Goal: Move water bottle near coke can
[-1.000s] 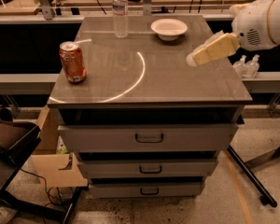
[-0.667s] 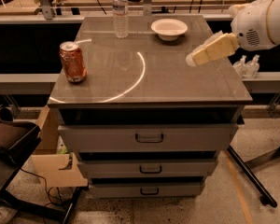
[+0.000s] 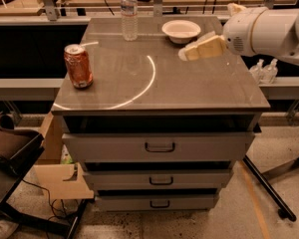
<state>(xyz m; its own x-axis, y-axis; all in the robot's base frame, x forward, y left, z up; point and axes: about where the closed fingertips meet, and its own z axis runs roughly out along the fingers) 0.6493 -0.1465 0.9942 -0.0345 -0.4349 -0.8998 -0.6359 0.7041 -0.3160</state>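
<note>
We see a dim, warm-lit scene. A thin curved glare (image 3: 150, 81) sweeps across the bench (image 3: 204, 88) toward its front-left corner. The pale hand (image 3: 187, 54) catches light above the right edge.

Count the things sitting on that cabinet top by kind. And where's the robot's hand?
Water bottle: 1
Coke can: 1
White bowl: 1
Total: 3
The gripper hovers above the cabinet top, right side, just beside the bowl.

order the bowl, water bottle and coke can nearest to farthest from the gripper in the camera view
The gripper hovers over the right side of the cabinet top.
1. Bowl: back right, just behind the gripper.
2. Water bottle: back edge, left of the bowl.
3. Coke can: near the left edge, farthest.
</note>
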